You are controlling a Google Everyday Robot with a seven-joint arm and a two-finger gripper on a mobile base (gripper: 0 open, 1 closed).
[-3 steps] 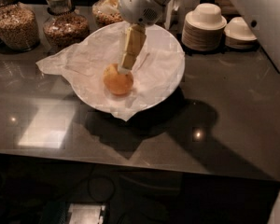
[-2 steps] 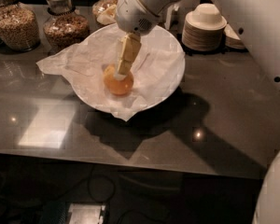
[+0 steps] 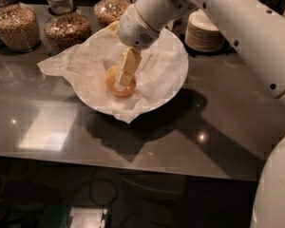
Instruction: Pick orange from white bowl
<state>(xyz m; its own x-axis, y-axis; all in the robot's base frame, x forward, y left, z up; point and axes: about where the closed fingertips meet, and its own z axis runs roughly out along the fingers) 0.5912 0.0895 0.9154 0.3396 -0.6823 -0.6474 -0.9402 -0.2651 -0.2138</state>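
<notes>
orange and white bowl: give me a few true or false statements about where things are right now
1. The orange lies inside the white bowl. True.
2. The gripper is well clear of the bowl. False: it is down inside the bowl, right at the orange.
3. The bowl is lined with crinkled white paper that spills over its rim. True.
4. The stack of plates stands in front of the bowl, near the table's front edge. False: it stands behind the bowl, toward the right of the camera view.
5. The orange rests on top of the plates. False: it is in the bowl, apart from the plates.
</notes>
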